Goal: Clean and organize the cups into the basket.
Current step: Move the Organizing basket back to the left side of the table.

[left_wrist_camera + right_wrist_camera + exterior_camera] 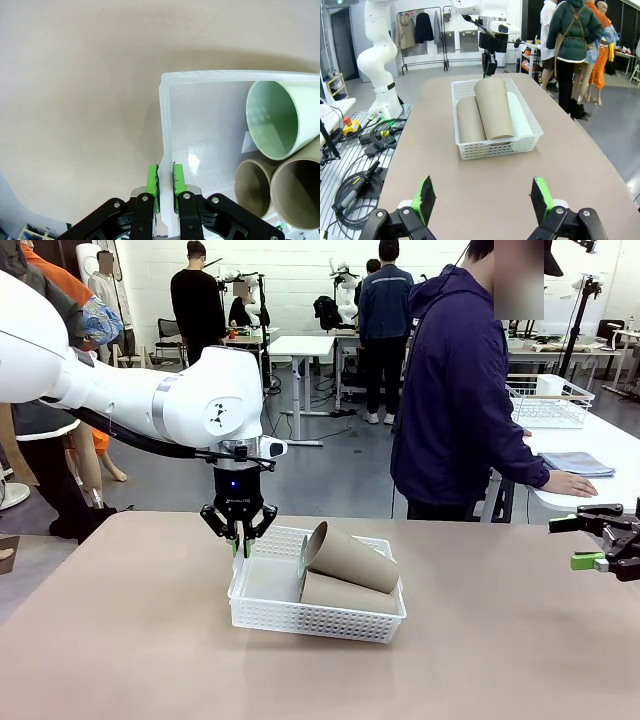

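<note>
The left gripper hangs fingers-down over the left rim of the basket, its green pads clenched on that thin white wall; in the left wrist view the rim runs straight up between the two pads. The right gripper is spread wide and holds nothing, hovering well above the tabletop with the basket well ahead of it, squarely between its fingers.

The main risk, as I judge it, is the pinch on the rim. The wall is thin, flexible plastic, and a pull or lift from one corner could tilt the basket and send the loosely stacked cups rolling out, or the rim could simply slip from the pads. A sideways drag might also skid the tray off line.

Three cups lie on their sides in the basket, just beyond and to one side of the left fingertips. Two are matte tan cups, the upper one resting tilted across the lower. The third is a pale mint green cup beside them, its open mouth towards the left wrist camera. All are tapered, handleless and smooth, so they roll easily. They touch one another and sit within the basket walls.
</note>
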Controlling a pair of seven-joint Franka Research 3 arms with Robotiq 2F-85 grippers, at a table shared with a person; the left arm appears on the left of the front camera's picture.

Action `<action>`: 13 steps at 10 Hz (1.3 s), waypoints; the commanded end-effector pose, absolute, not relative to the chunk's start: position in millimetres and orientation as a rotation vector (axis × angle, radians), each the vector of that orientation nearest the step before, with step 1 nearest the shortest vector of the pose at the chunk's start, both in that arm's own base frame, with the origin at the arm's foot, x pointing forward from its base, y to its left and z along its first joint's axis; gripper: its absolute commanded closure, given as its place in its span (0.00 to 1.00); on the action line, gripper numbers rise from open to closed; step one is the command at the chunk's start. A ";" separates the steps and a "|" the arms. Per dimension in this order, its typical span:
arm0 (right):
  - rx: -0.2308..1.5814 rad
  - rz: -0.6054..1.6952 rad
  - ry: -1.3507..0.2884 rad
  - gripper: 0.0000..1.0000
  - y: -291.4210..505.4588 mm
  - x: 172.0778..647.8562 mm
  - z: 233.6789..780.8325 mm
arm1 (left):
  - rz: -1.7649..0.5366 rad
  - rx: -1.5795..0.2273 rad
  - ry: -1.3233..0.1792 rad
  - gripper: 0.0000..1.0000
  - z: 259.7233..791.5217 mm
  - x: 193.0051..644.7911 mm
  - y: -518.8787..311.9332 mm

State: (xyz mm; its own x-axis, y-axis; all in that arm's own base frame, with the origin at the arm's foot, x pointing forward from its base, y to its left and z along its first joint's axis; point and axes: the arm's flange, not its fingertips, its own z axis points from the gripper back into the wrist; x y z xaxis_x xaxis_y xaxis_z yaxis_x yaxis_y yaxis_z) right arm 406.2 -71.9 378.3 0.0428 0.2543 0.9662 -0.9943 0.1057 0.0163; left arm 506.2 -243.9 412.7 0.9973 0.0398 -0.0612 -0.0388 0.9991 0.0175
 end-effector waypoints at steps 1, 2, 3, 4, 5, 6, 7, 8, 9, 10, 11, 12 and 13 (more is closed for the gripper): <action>0.964 1.232 -1.037 0.00 -71.7 402.0 376.9 | 0.051 0.016 0.057 1.00 413.3 505.1 -244.8; 0.964 1.232 -1.037 0.00 -71.7 402.0 376.9 | 0.051 0.016 0.057 1.00 413.3 505.1 -244.8; 0.964 1.232 -1.037 0.00 -71.7 402.0 376.9 | 0.051 0.016 0.057 1.00 413.3 505.1 -244.8; 0.964 1.232 -1.037 0.00 -71.7 402.0 376.9 | 0.051 0.016 0.057 1.00 413.3 505.1 -244.8; 0.959 1.224 -1.043 0.00 -71.7 406.2 378.3 | 0.051 0.016 0.057 1.00 413.3 505.1 -244.8; 1.070 0.942 -0.946 0.00 -99.3 404.6 377.3 | 0.051 0.016 0.057 1.00 413.3 505.1 -244.8; 1.236 0.704 -0.800 0.00 -121.5 402.1 375.4 | 0.051 0.016 0.057 1.00 413.3 505.1 -244.8; 1.364 0.529 -0.659 0.00 -140.4 399.5 376.1 | 0.051 0.016 0.057 1.00 413.3 505.1 -244.8; 1.421 0.382 -0.564 0.00 -154.3 398.6 378.2 | 0.051 0.016 0.057 1.00 413.3 505.1 -244.8; 1.446 0.284 -0.497 0.00 -167.0 397.7 379.6 | 0.051 0.016 0.057 1.00 413.3 505.1 -244.8; 1.459 0.187 -0.445 0.00 -180.9 394.9 381.9 | 0.051 0.016 0.057 1.00 413.3 505.1 -244.8; 1.424 0.123 -0.401 0.00 -199.4 391.6 383.1 | 0.051 0.016 0.057 1.00 413.3 505.1 -244.8; 1.376 0.067 -0.335 0.00 -214.4 388.4 381.0 | 0.051 0.016 0.057 1.00 413.3 505.1 -244.8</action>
